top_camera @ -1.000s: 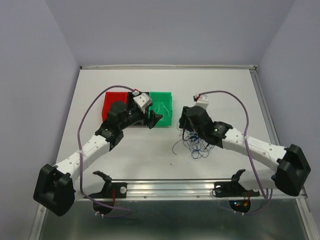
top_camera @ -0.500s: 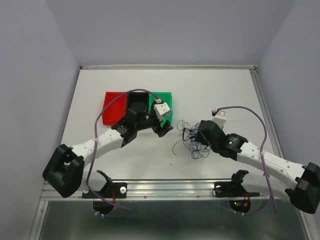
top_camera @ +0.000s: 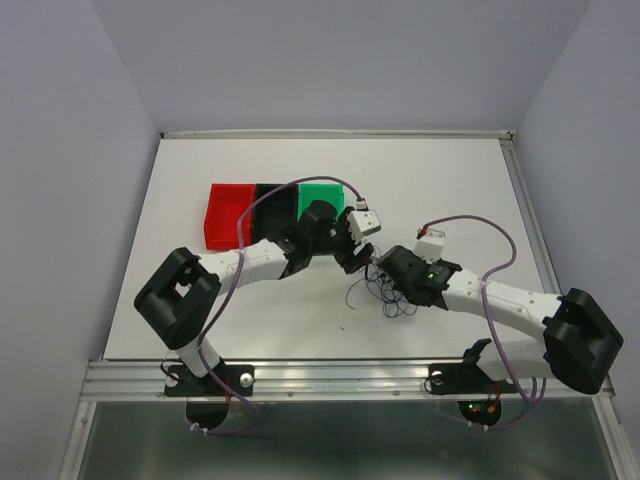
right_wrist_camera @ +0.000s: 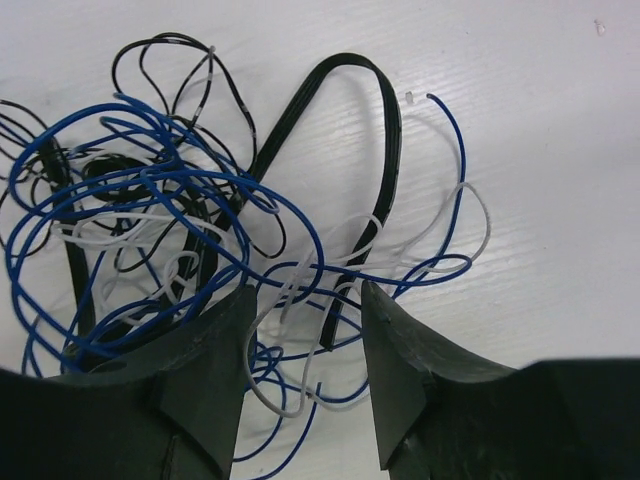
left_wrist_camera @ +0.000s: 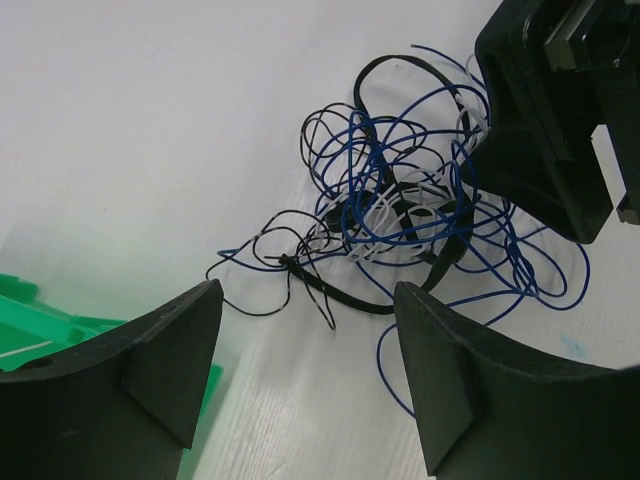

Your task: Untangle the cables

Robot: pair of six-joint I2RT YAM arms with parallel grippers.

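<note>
The cables lie as one loose tangle of thin blue, black and white wires with a flat black cable, right of the table's centre. In the left wrist view the cables lie just ahead of my open, empty left gripper. That gripper sits at the tangle's left edge. My right gripper is over the tangle. In the right wrist view it is open, with white and blue loops and the flat black cable's end between its fingers. The tangle spreads up and to the left.
A red bin, a black bin and a green bin stand in a row behind the left arm. The green bin's corner shows beside the left finger. The right gripper's body is close on the tangle's far side.
My left arm has swung right from the bins to the tangle's left edge. My right arm has moved right and down over the tangle.
</note>
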